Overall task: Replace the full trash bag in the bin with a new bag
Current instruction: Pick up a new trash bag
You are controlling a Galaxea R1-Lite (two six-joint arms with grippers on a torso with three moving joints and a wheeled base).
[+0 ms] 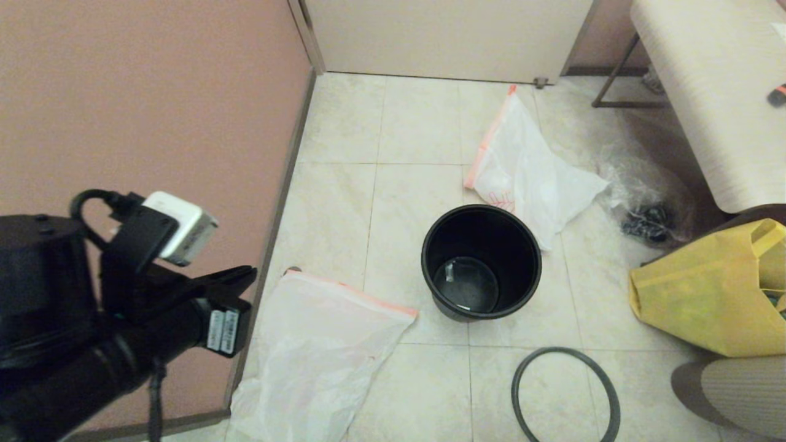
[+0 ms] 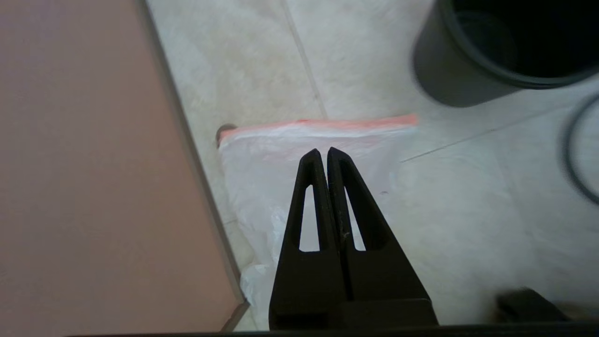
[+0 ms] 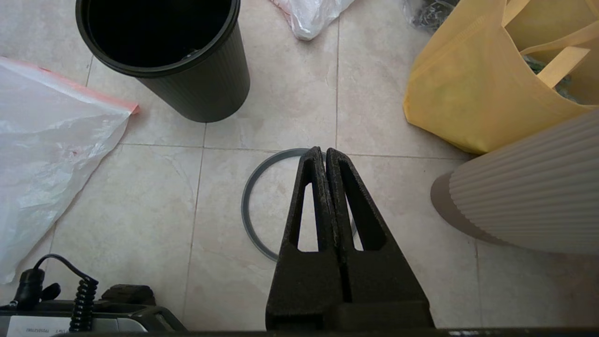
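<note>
Both pincers read clenched on nothing from where I sit. My left pincer (image 2: 323, 152) hangs with its tips pressed together above the near bag (image 1: 319, 350), a flat white sheet with an orange hem lying on the floor (image 1: 381, 202) against the pink wall (image 1: 147, 104). In the head view that arm sits low on the left, raised clear of the floor. My right pincer (image 3: 323, 152) is out of the head view; its own camera shows the tips together, held above the grey ring (image 3: 250, 206), which lies flat on the tiles, apart from the bin (image 1: 481, 263).

That bin stands upright in the middle of the floor, with no liner in it, between the two bags. I see the far bag (image 1: 528, 166) spread on the tiles just behind the bin, one corner reaching its rim. To the right of that lies a clear bag (image 1: 648, 202) with dark contents, near a yellow tote (image 1: 706, 294). A pale counter (image 1: 706, 92) runs along the right side.
</note>
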